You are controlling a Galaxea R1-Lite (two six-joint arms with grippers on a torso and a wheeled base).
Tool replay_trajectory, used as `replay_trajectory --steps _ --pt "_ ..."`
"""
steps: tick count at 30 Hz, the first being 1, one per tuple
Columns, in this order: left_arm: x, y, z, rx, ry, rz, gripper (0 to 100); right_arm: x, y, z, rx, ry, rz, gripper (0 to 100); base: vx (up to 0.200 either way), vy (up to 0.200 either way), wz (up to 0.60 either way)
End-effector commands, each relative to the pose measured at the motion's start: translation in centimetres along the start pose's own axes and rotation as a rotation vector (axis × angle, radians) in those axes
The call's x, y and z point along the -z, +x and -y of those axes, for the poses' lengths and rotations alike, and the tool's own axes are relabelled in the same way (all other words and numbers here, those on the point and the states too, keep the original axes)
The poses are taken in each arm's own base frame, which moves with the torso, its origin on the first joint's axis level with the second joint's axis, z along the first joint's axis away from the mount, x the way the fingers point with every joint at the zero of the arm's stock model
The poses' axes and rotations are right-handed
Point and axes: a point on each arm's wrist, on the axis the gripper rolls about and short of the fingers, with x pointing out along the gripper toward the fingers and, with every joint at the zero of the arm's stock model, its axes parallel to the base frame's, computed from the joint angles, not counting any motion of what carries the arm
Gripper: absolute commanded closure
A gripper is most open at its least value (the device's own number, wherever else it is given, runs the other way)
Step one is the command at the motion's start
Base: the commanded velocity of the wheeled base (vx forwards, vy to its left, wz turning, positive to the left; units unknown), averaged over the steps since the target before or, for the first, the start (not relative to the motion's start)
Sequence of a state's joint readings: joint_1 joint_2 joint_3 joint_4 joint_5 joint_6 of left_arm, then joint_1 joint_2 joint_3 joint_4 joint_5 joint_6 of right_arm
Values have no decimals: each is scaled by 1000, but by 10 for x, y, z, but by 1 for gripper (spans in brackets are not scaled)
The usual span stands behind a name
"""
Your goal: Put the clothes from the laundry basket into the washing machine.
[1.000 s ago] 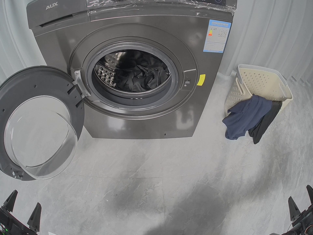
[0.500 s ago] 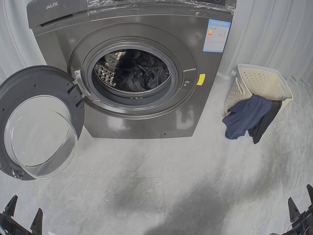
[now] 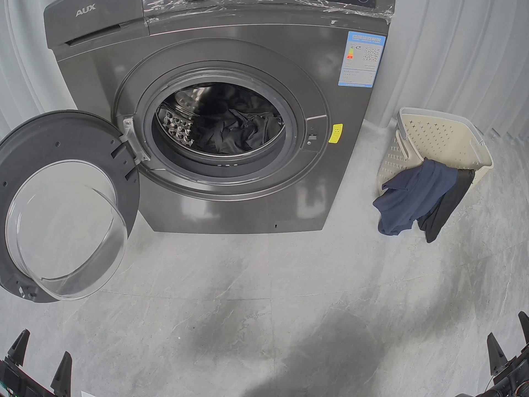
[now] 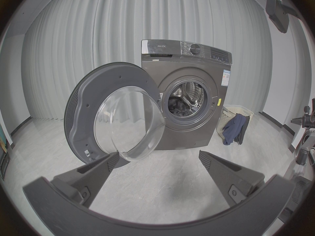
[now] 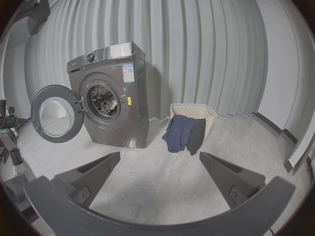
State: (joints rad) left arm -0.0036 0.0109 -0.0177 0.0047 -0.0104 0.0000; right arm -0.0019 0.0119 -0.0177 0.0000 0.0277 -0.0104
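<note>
Over basket (image 3: pixel 441 114) rim, clothes (image 3: pixel 414 195) — far from left tool (image 3: pixel 43 347), right tool (image 3: pixel 507 329)

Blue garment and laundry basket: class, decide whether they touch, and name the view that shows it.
Touching. The head view shows the blue garment draped over the front rim of the laundry basket, hanging down outside.

In the head view the upper edge cuts off the top of the washing machine (image 3: pixel 308 56) and part of its panel. The side edge clips its open door (image 3: pixel 71 133), left of the machine. The dark clothes (image 3: pixel 231 130) in the drum make one heap, and the number of pieces cannot be told. Right of the machine, a blue garment (image 3: pixel 413 194) and a dark garment (image 3: pixel 447 208) hide the front rim of the laundry basket (image 3: pixel 441 118). Well in front of the machine, the left gripper (image 3: pixel 44 344) and right gripper (image 3: pixel 505 325) are cut off below their fingertips.
</note>
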Motion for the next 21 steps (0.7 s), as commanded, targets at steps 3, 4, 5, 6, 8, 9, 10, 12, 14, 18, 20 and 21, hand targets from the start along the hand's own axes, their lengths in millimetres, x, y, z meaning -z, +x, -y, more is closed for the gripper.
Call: replay_trajectory --steps 3,4,5,6,8,9,10,12,14,18,20,21 --pt "5 0 0 0 0 -5 0 5 0 0 0 0 -6 0 0 -200 0" --pt "5 0 0 0 0 -5 0 5 0 0 0 0 -6 0 0 -200 0" --pt "5 0 0 0 0 -5 0 5 0 0 0 0 -6 0 0 -200 0" --pt "5 0 0 0 0 -5 0 5 0 0 0 0 -6 0 0 -200 0" --pt "5 0 0 0 0 -5 0 5 0 0 0 0 -6 0 0 -200 0" --pt "5 0 0 0 0 -5 0 5 0 0 0 0 -6 0 0 -200 0" --pt "5 0 0 -2 -2 -5 0 5 0 0 0 1 -6 0 0 -200 0" --pt "5 0 0 -2 -2 -5 0 5 0 0 0 1 -6 0 0 -200 0" --pt "5 0 0 -2 -2 -5 0 5 0 0 0 0 -6 0 0 -200 0" --pt "5 0 0 -2 -2 -5 0 5 0 0 0 0 -6 0 0 -200 0" --pt "5 0 0 -5 0 -5 0 5 0 0 0 0 -6 0 0 -200 0" --pt "5 0 0 -5 0 -5 0 5 0 0 0 0 -6 0 0 -200 0"
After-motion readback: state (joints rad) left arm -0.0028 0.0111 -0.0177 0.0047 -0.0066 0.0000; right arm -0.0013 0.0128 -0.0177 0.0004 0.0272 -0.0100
